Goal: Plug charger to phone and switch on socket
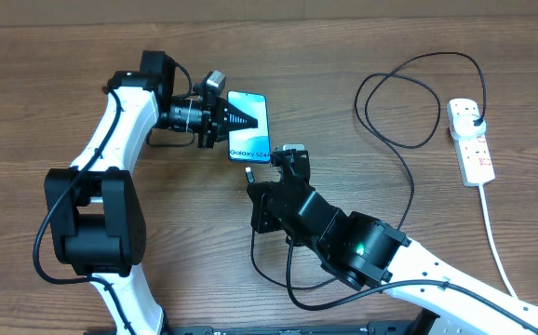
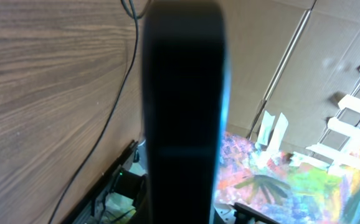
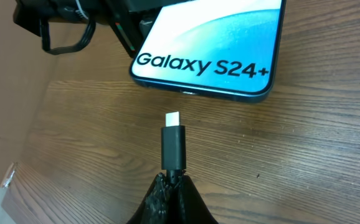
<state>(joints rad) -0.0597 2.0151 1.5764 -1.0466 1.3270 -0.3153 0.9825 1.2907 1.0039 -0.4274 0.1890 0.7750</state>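
right claw (image 3: pixel 174 194): mine, clenched on the charger (image 1: pixel 409 140) just behind its connector (image 3: pixel 173 140); metal tip sticks out ahead of the fingers.
connector: points at the phone's bottom edge, roughly in line with the port, with a short gap. Not inserted, not touching.
phone (image 3: pixel 211 43): screen up, blue, reads "Galaxy S24+", bottom edge towards my right claw. Held left of centre over the desk (image 1: pixel 64 74). It is lifted well off the wood.
left claw (image 1: pixel 243 120): mine, clamped on the phone from its left side, one finger lying across the screen. My left wrist camera is blocked in the middle by a dark slab, so no detail there.
charger cable: runs from my right claw, loops across the right half of the desk and reaches the socket.
socket (image 1: pixel 470 140): far right, white strip with red markings; the charger's plug (image 1: pixel 475 119) is seated at its far end. Switch position unreadable.
white cord (image 1: pixel 492 233): leaves the socket's near end and runs off the desk's near-right side.
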